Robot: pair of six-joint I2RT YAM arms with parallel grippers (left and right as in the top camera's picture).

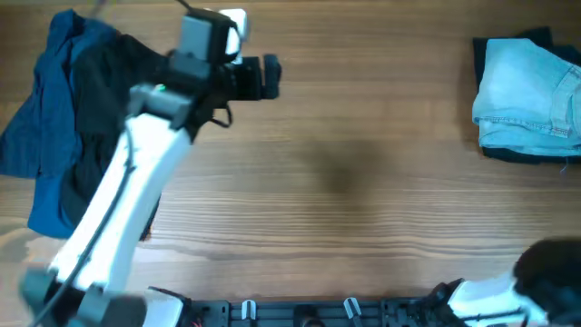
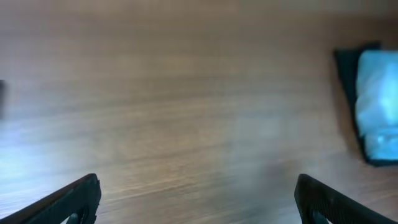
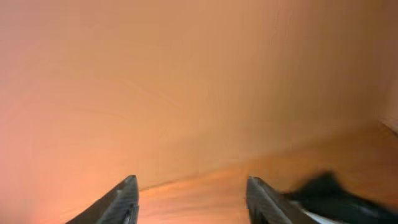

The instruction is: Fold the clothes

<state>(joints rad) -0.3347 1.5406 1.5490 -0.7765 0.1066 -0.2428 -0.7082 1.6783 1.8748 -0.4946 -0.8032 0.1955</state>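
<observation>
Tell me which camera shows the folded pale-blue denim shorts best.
Overhead: the denim shorts show nearly whole, folds and seams clear, atop a dark garment. Left wrist catches only a blurred pale patch at its right edge. Right wrist shows only a blurred sliver at its bottom edge.

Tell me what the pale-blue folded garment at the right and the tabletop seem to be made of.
The pale-blue folded garment is likely denim with a washed, matte finish: faded colour and a thick, stitched hem edge. The tabletop is wood or a wood-look laminate, smooth with a faint sheen. Long grain lines run across it, but which of the two it is cannot be told.
</observation>
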